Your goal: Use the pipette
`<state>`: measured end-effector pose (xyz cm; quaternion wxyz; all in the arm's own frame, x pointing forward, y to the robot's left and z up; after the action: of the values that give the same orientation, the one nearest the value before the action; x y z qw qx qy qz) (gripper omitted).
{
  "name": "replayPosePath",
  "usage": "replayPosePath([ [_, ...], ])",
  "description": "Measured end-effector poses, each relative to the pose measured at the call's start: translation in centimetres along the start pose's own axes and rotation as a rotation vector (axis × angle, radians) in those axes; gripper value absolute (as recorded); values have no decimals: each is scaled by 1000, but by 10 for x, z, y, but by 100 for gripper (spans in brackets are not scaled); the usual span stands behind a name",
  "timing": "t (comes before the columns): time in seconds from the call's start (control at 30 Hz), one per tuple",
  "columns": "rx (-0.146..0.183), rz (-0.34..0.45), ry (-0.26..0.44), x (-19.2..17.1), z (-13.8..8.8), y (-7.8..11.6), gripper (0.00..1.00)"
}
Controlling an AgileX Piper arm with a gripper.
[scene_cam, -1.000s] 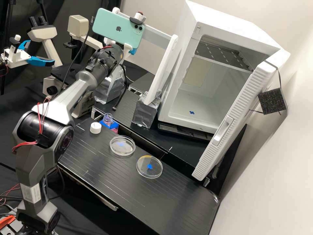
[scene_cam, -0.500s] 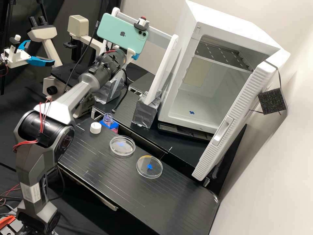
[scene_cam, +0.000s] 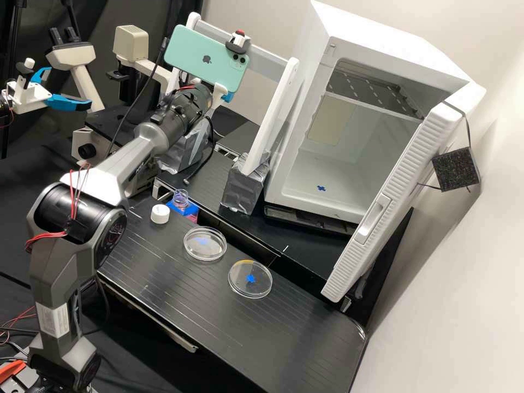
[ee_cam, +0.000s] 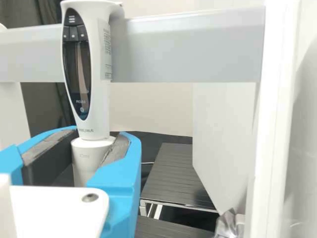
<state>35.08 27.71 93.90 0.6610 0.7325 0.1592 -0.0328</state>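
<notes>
Blue fingers (scene_cam: 227,97) holding pipette (ee_cam: 101,94) around its lower body, pipette standing nearly upright beside grey crossbar (ee_cam: 188,49) of white rack (scene_cam: 275,114). Two petri dishes (scene_cam: 204,252) lying on table (scene_cam: 185,295); white cap (scene_cam: 160,214) resting near clear bottle (scene_cam: 180,197).

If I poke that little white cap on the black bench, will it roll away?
Probably not: the white cap sits on its flat end on the bench, so a gentle poke would likely slide it. It looks squat, so it may not tip easily. Knocked onto its round side, though, it could well roll.
</notes>
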Motion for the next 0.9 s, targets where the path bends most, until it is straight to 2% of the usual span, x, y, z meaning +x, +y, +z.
replayPosePath([
  [0.1, -16, 5, -9, 0, 1, 0, 0],
  [0.4, -22, 19, -20, 1, 5, -1, 0],
  [0.43, -22, 20, -19, 1, 5, 0, 100],
  [0.73, -19, 47, -20, 4, 7, -2, 100],
  [0.9, -39, 81, -8, 4, 7, 1, 100],
])
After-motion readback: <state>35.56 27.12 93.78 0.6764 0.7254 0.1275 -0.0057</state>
